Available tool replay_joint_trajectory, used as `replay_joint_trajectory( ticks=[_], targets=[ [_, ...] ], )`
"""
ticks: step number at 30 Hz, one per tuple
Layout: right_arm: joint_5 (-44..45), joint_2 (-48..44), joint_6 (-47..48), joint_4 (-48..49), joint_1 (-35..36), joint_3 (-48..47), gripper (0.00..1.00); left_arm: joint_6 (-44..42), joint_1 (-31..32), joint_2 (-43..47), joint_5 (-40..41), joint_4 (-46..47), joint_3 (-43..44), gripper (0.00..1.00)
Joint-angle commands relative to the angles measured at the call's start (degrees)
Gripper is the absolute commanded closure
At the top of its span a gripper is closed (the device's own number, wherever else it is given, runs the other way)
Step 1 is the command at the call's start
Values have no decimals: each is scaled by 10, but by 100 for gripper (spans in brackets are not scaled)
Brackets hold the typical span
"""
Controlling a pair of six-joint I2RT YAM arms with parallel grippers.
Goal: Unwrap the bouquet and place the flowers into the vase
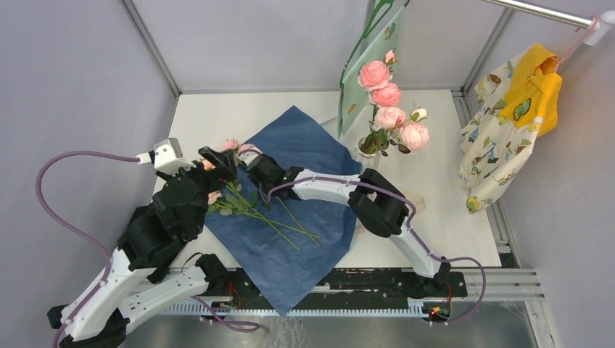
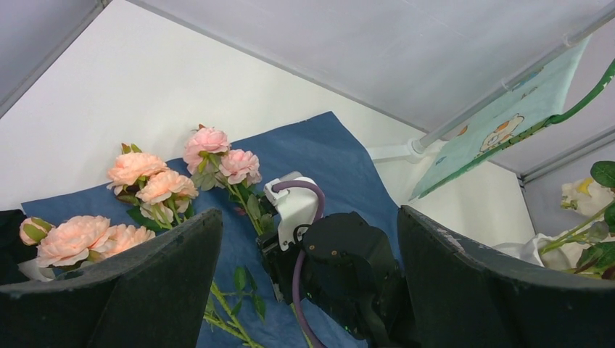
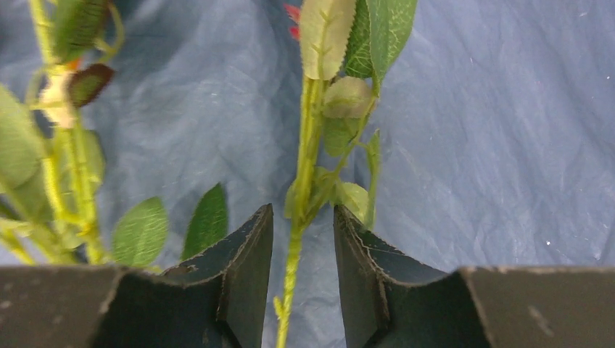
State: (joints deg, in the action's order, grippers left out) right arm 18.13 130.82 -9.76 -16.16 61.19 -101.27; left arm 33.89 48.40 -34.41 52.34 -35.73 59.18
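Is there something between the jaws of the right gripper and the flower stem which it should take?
Nothing visible stands between them. In the right wrist view the stem lies between the open jaws of the right gripper, over the blue paper. The neighbouring stems lie outside, at the left.

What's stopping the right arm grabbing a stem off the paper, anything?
Probably nothing, so yes. The right tool is open over the blue paper with one green stem between its fingers and nothing else in the gap.
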Motion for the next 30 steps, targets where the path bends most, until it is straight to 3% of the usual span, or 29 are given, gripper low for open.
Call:
replay_joint_trajectory(
  ticks=[1,7,12,19,30],
  targets=[
    [-14,16,-1,22,-15,-30,58,23,1,-7,14,5,20,6],
    [-41,34,-1,32,-27,-32,70,25,1,-7,16,6,19,6],
    [-54,43,-5,31,-27,-41,99,24,1,-9,16,6,21,6],
    [-68,-52,-11,91,-27,48,100,21,1,-11,17,5,27,6],
    [-37,-326,0,172,-42,238,100,28,1,0,19,-3,30,6]
  ],
)
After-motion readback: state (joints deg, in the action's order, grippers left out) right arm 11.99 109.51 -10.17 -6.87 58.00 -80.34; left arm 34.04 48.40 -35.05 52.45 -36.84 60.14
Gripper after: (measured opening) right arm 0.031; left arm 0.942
